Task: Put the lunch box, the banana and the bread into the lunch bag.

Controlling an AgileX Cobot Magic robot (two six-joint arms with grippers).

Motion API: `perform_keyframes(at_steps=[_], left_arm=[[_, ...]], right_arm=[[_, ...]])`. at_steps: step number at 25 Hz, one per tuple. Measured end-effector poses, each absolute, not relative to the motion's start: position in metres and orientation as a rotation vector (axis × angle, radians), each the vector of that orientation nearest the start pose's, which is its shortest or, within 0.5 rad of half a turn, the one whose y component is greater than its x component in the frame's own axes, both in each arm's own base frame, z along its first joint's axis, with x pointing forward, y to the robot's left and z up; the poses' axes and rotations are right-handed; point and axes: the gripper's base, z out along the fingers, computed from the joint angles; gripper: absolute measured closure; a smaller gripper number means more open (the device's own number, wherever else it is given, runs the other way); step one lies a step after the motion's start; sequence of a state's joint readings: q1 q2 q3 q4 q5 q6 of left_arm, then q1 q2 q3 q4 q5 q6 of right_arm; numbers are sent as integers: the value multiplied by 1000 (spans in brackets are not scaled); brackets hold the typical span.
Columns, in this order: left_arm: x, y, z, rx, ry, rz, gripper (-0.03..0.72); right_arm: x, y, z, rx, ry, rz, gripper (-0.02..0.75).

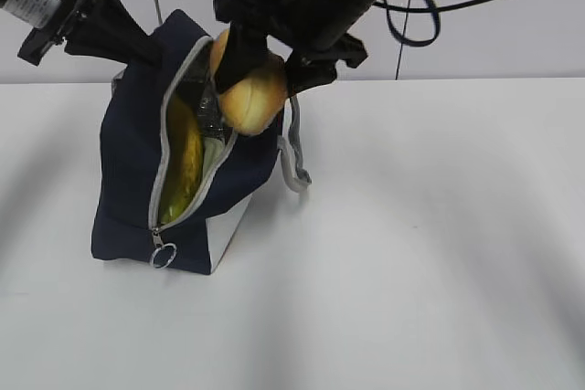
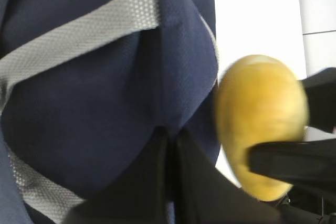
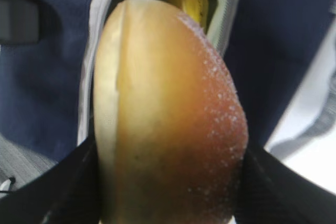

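Right end effector [image 1: 265,66] is gripping the oval golden-brown speckled bread roll [image 1: 249,89] at the unzipped mouth of the navy blue fabric lunch bag [image 1: 132,171], which is sitting on the white tabletop [image 1: 420,244]; the curved yellow banana [image 1: 183,166] is lying inside the bag. Left end effector [image 1: 151,47] is pinching the bag's top fabric edge, jaws clenched; the lunch box is hard to make out.

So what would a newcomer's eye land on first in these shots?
The oval golden-brown bread roll, clamped in the right gripper, hangs at the top of the navy blue fabric lunch bag's unzipped opening. Next, the yellow banana already showing inside that gap. The left gripper pinches the bag's upper edge at back left.
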State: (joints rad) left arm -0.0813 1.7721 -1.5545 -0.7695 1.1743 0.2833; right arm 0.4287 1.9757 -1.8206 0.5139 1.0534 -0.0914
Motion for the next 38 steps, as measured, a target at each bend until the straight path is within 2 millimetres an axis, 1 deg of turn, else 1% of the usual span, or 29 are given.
perform_keyframes(at_steps=[8,10,12,13,15,19,23,25,27,29,31,33,35,38], left_arm=[[366,-89,317,203,2636,-997,687],[366,-89,317,205,2638,-998,687],[366,-89,317,205,2639,-1002,687],[366,-89,317,207,2640,-1003,687],[366,-89,317,207,2641,-1004,687],[366,-89,317,208,2642,-1005,687],[366,-89,317,208,2642,-1005,687],[366,-89,317,208,2642,-1005,687],[366,-89,317,208,2642,-1005,687],[365,-89,317,209,2643,-1005,687],[365,-89,317,209,2644,-1007,687],[365,-89,317,210,2644,-1010,687],[365,-89,317,208,2642,-1020,687],[365,-90,317,207,2641,-1023,687]], right_arm=[[408,240,252,-437,2587,958,272],[412,243,242,-476,2569,973,226],[413,244,238,-512,2554,978,160],[413,245,238,-524,2543,981,125],[414,245,241,-547,2523,980,90],[415,246,253,-594,2494,969,77],[415,245,268,-669,2501,921,98],[414,241,277,-718,2538,846,131],[414,234,289,-743,2582,733,157],[415,227,299,-732,2617,614,166],[418,220,309,-660,2626,503,168],[422,214,312,-603,2634,414,169],[423,211,312,-573,2643,397,171],[422,211,310,-553,2663,428,173]])
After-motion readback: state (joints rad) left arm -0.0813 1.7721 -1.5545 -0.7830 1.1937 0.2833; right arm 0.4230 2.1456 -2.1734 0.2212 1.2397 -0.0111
